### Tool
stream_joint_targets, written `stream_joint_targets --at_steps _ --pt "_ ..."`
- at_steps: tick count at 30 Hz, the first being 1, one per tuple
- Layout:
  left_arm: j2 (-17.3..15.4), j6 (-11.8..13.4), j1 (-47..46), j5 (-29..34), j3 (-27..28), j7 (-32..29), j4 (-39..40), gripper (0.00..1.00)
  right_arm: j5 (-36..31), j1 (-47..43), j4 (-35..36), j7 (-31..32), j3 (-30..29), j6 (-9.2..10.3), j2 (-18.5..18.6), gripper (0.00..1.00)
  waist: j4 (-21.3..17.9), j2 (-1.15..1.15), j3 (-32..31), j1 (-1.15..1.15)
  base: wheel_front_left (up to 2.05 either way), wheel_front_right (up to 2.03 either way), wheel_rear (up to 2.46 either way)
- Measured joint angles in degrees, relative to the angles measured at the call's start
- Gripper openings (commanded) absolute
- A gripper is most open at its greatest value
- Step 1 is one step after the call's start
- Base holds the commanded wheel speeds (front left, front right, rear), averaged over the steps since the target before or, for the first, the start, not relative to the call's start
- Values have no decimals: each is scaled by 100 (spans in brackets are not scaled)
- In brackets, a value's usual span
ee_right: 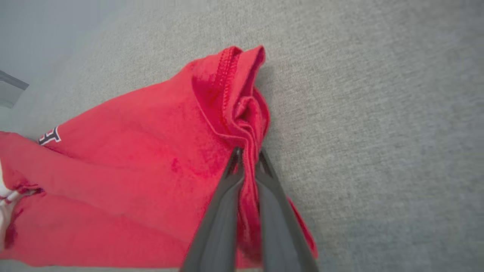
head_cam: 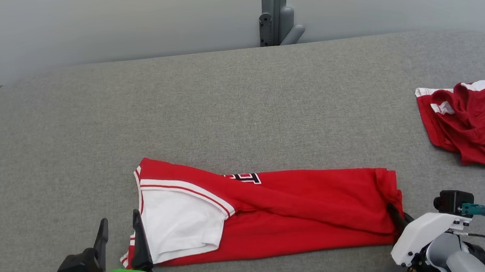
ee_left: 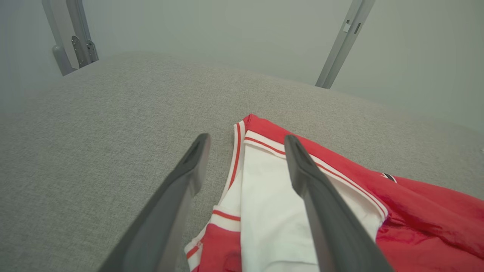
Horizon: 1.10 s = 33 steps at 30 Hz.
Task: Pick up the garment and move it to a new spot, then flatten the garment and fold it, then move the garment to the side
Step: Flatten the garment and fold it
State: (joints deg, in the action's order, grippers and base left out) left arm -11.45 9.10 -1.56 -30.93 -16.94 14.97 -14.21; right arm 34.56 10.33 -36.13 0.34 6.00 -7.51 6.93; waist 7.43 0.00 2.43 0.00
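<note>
The garment (head_cam: 299, 200) lay on the counter (head_cam: 222, 103), its long axis running from one gripper to the other. The right gripper (ee_right: 247, 153) was pinched shut on the hem end, and the left gripper (ee_left: 246, 139) hung open astride the white-sleeved end (not yet grasped).

Head view high above table (head_cam: 240, 110), both wrist views close, low, seemingly at opposite garment (head_cam: 299, 200) ends

Soft even light, blurred wrist-view backgrounds
</note>
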Motion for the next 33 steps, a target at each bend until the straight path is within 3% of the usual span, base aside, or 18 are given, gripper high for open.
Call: stream_joint_targets --at_steps 6,11,15,24,33 --pt "24 -20 5 24 9 2 -1 100 454 -7 489 122 -11 -2 446 0 -128 0 -40 0 0 0 0" --pt "45 -45 5 100 -16 7 -7 100 650 -160 844 346 -323 -1 912 0 -236 0 -75 0 0 0 0" --pt "69 -67 6 123 -58 8 -29 100 778 -338 1098 546 -644 0 1062 0 -292 0 -108 0 0 0 0" --pt "93 -103 8 136 -140 8 -77 100 1179 -577 2069 1082 -921 2 815 0 -351 0 -201 0 0 0 0" --pt "116 -159 -1 171 -265 -7 -131 100 1324 -639 3127 1572 -240 3 288 0 -181 0 -267 0 0 0 0"
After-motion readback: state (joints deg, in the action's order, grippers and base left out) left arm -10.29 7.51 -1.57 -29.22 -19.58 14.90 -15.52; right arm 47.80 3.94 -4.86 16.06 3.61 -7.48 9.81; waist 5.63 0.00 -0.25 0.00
